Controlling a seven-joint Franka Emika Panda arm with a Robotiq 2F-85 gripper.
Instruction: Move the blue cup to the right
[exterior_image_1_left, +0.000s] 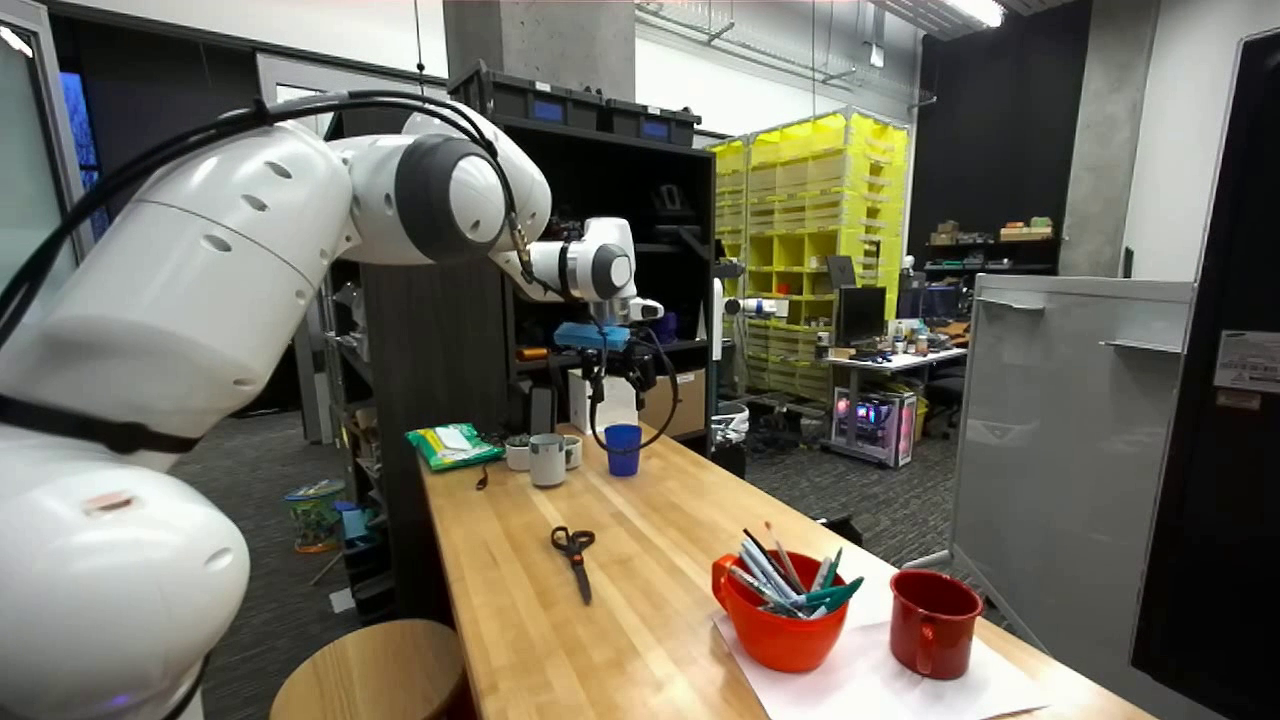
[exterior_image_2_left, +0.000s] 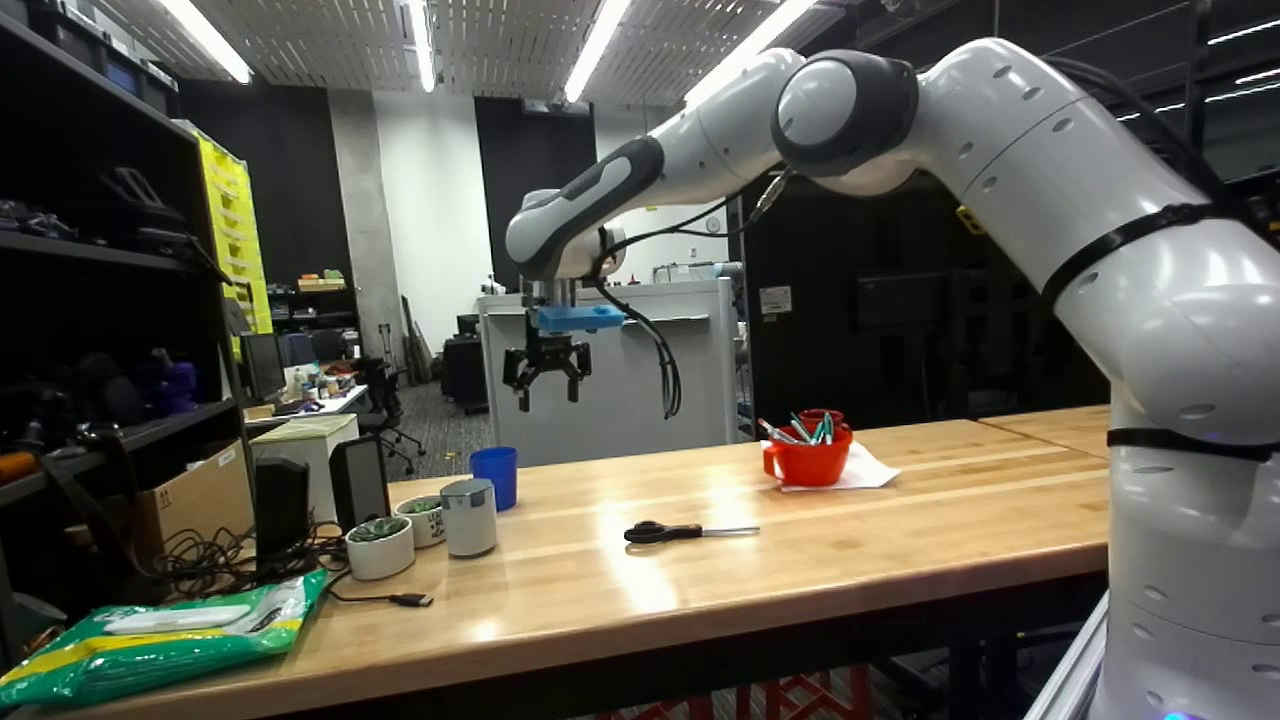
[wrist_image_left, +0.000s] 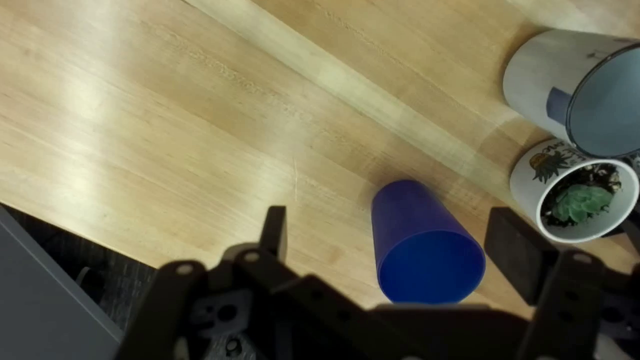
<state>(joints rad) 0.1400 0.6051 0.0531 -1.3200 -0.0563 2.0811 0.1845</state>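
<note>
The plain blue cup stands upright near the far end of the wooden table; it shows in both exterior views (exterior_image_1_left: 622, 458) (exterior_image_2_left: 496, 482) and in the wrist view (wrist_image_left: 407, 215). My gripper (exterior_image_1_left: 618, 388) is open and empty. It hangs above the table with its fingers pointing down, higher than the cup's rim; an exterior view (exterior_image_2_left: 548, 396) shows a clear gap in height. In the wrist view, the open fingers (wrist_image_left: 390, 225) appear on both sides of the cup, with its mouth nearer the right finger. The gripper body hides a little of the near rim.
Next to the blue cup stand a white-grey mug (exterior_image_2_left: 470, 525) and small potted succulents (exterior_image_2_left: 380, 552). Scissors (exterior_image_2_left: 665, 532) lie mid-table. A red bowl with pens (exterior_image_1_left: 785, 640) and a dark red cup (exterior_image_1_left: 935, 630) stand on paper. A green packet (exterior_image_1_left: 452, 446) lies at the table's end.
</note>
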